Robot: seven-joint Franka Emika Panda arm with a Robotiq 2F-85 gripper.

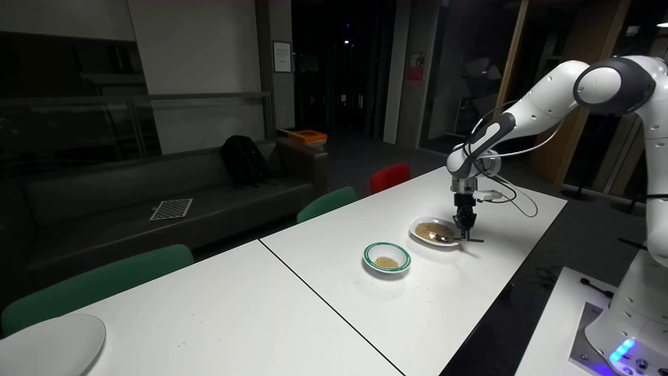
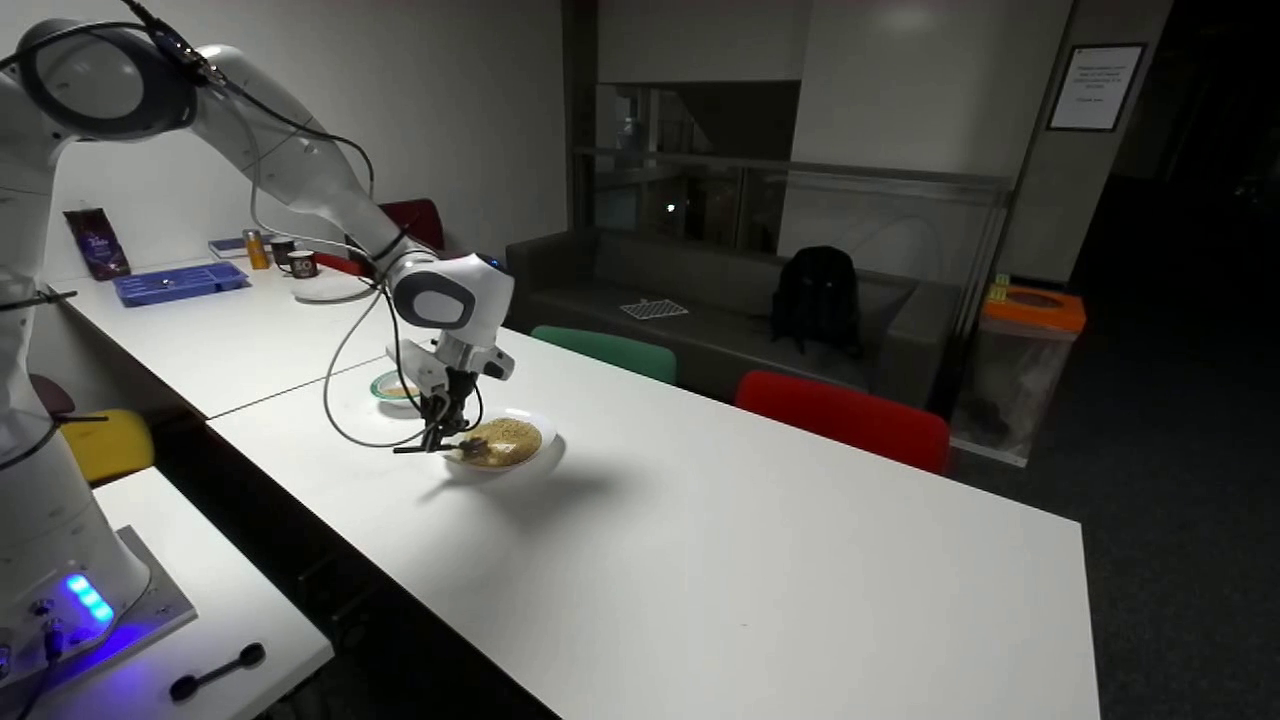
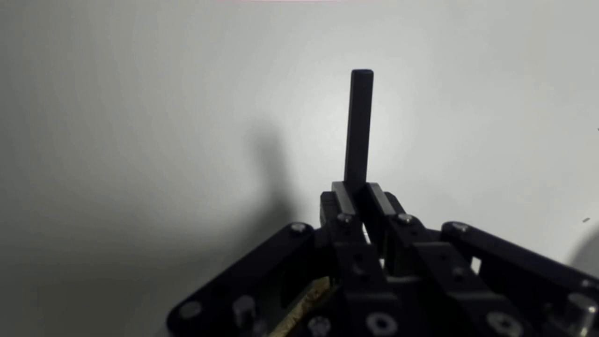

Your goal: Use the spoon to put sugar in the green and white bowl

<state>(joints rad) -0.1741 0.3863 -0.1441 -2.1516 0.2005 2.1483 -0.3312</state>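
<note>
On white bench (image 1: 323, 245), sugar (image 1: 430, 230) sits in white dish (image 1: 430, 220); gripper (image 3: 357, 187) pinches spoon (image 3: 359, 124) by handle, head at heap, contact unclear. Good scoop likely needs shallow push, level head, slow lift past rim, low tip over green-and-white bowl (image 1: 383, 251) nearby.

In the wrist view, the claw (image 3: 359, 193) hid much of the spoon (image 3: 359, 124) and, bottom centre, of the sugar (image 3: 305, 303). In an exterior view, the arm (image 2: 300, 178), cut off by the left edge, hid part of the green and white bowl (image 2: 385, 384).
</note>
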